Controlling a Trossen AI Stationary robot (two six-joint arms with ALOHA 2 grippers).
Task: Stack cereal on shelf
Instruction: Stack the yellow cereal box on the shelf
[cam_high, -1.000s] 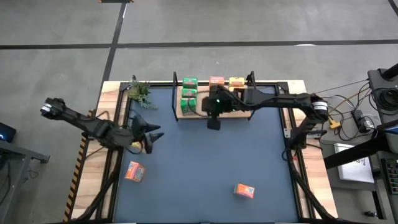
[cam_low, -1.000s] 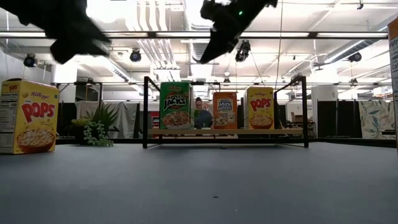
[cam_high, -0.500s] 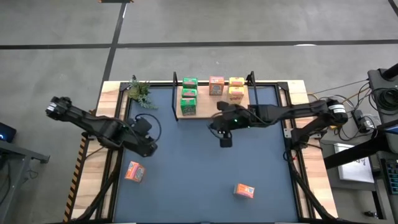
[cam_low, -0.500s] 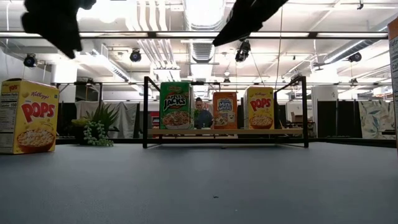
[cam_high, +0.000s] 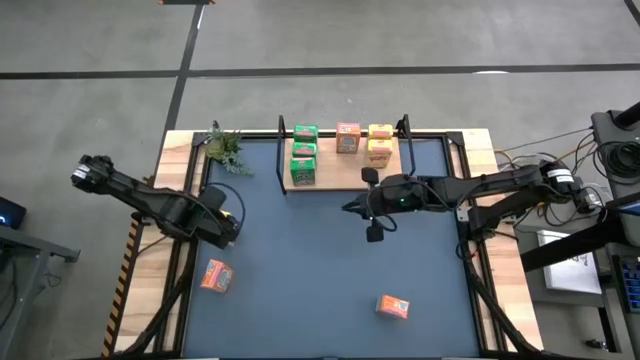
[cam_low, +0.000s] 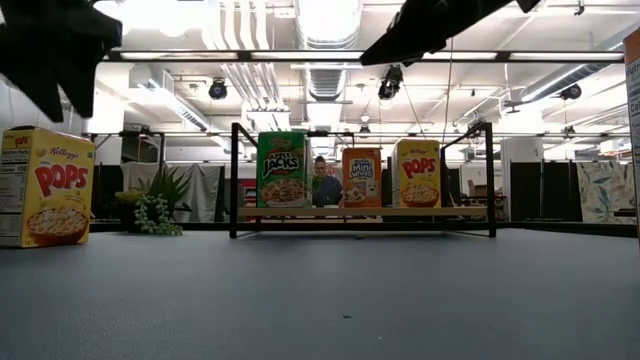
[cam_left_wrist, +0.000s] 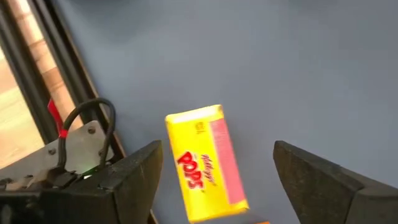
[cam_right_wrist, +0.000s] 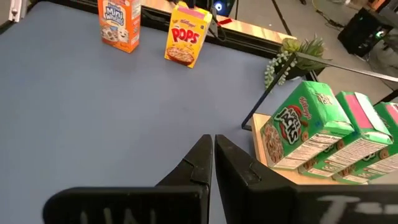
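High view: your left gripper (cam_high: 222, 222) hangs above the yellow Pops box (cam_high: 216, 275) near the surface's left edge; the shelf (cam_high: 345, 170) holds six boxes. Left wrist view: jaws spread; centre them across the box's narrow sides. Right wrist view: right gripper (cam_right_wrist: 210, 160) jaws pressed together, empty.

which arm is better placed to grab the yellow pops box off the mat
Left. The left gripper hangs over the yellow pops box with jaws open. The right gripper is shut near mid-table, by the shelf.

Left gripper (cam_left_wrist: 214, 165) jaws spread; right gripper (cam_right_wrist: 213, 155) jaws closed.
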